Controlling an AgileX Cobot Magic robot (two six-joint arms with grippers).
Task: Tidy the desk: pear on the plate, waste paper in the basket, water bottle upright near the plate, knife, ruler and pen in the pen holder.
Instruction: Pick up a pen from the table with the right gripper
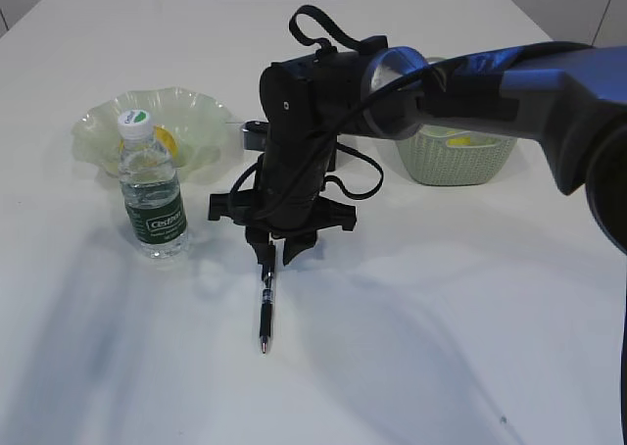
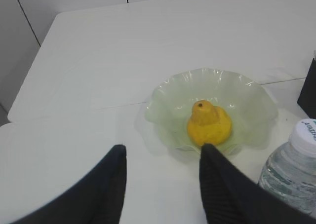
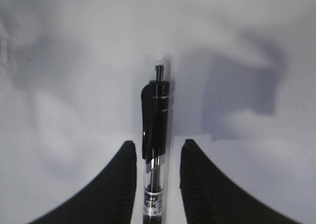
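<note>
A black click pen [image 1: 265, 318] lies flat on the white desk [image 1: 441, 318], tip toward the camera. My right gripper [image 1: 277, 254] is lowered over its upper end, open, with one finger on each side of the barrel [image 3: 157, 135]; a gap shows on the right side. The left gripper [image 2: 163, 152] hovers open and holds nothing, high above the desk and well back from the plate [image 2: 163, 93]. The yellow pear [image 2: 209, 125] sits in the plate. The water bottle [image 1: 152, 195] stands upright beside it. Knife and ruler are out of view. The pen holder is hidden behind my right arm.
The sage-green basket [image 1: 456, 161] stands at the back right with something yellow [image 1: 460, 139] inside. A black edge [image 2: 308, 86] shows at the right border of the left wrist view. The right arm [image 1: 490, 82] reaches in from the right.
</note>
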